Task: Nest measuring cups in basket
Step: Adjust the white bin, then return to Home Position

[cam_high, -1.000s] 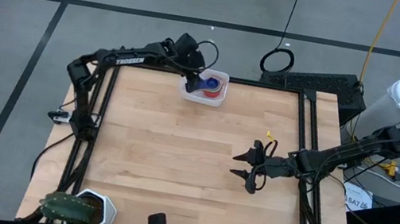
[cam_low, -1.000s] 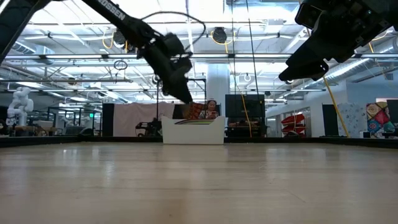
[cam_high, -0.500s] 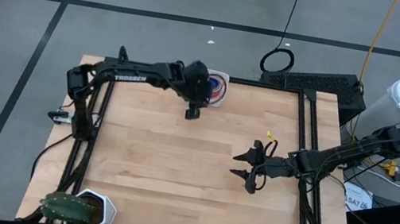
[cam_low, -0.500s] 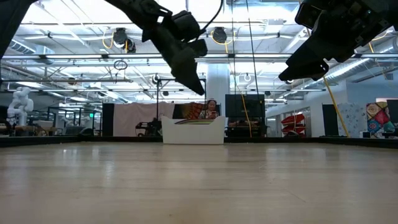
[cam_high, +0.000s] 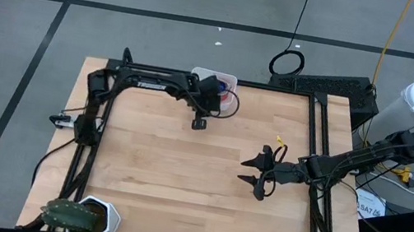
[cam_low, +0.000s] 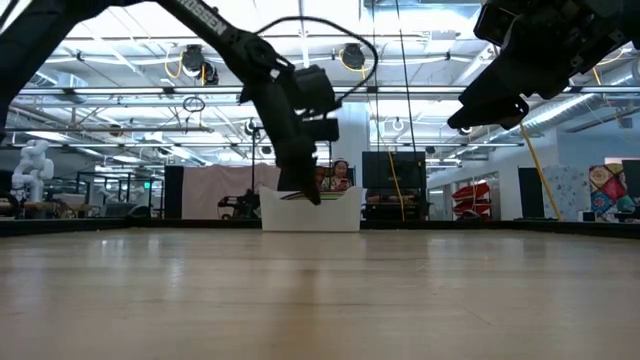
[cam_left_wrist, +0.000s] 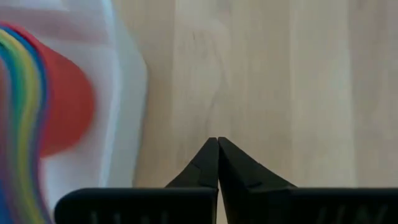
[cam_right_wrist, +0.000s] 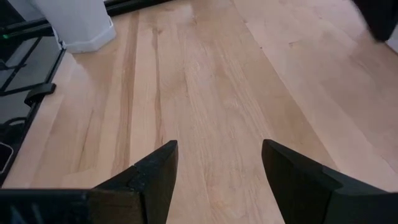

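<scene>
Near-left corner of the table (cam_high: 180,178): hexagonal white pot with green plant (cam_high: 82,217) at the near-left edge, untouched. Left gripper (cam_high: 199,121) now just beside the basket (cam_high: 227,81), on its near side, over bare wood; a second ago above the basket, with fingers parted. Fingers (cam_left_wrist: 211,163) now pressed tip to tip, nothing between them. Basket at the far edge, slightly left of centre, partly hidden by the arm from above. Measuring cups (cam_left_wrist: 37,106) stacked inside it, red outermost, coloured rims showing within. No loose cup visible elsewhere on the table. Judgement: last cup released and nested; task likely complete or nearly so. Right gripper (cam_high: 254,175) waiting at mid-right above the table, fingers (cam_right_wrist: 155,174) spread wide, holding nothing.
</scene>
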`<state>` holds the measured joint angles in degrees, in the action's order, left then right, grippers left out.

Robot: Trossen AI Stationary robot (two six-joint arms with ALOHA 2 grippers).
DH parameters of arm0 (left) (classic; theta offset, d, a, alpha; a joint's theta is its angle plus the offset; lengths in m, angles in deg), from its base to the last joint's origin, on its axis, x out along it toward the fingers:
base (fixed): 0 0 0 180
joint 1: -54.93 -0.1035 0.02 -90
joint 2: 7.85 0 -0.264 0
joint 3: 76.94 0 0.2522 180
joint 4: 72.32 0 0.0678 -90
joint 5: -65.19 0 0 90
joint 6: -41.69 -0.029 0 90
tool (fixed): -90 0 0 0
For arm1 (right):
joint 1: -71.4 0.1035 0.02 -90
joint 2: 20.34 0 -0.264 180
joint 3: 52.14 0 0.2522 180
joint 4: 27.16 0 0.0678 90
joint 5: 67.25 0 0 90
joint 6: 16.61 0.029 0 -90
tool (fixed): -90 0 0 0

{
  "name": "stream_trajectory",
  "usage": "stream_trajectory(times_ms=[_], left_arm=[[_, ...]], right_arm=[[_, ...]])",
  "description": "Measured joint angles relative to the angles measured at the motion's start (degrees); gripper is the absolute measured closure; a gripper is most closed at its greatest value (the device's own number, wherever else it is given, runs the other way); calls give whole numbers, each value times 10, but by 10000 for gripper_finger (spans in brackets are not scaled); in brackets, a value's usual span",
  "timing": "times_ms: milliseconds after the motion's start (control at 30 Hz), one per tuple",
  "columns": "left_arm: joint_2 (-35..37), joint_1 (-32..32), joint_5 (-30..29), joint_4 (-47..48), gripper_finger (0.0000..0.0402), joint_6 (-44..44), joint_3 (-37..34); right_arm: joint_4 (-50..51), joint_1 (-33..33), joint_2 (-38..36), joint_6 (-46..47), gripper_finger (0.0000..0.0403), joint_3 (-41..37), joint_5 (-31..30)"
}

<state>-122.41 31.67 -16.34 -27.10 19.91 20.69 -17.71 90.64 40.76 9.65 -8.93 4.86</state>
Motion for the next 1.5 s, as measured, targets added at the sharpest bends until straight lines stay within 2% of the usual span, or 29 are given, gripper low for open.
stream_trajectory(times_ms=[267, 567, 933, 1267, 1500], left_arm=[[-25, -8, -41, -22, 400, -11, -1], [-25, -35, -40, -67, 400, -6, 0], [-26, -40, -40, -121, 400, 12, 0], [-26, -35, -41, -104, 399, 20, 0], [-12, -7, -41, -91, 400, 35, 0]], right_arm=[[2, 0, 0, -1, 179, 0, 0], [3, 0, 0, -2, 179, 0, -2], [3, 0, 0, -3, 179, 0, -3], [3, 0, 0, -4, 179, 0, -3], [3, 0, 0, -6, 179, 0, -2]])
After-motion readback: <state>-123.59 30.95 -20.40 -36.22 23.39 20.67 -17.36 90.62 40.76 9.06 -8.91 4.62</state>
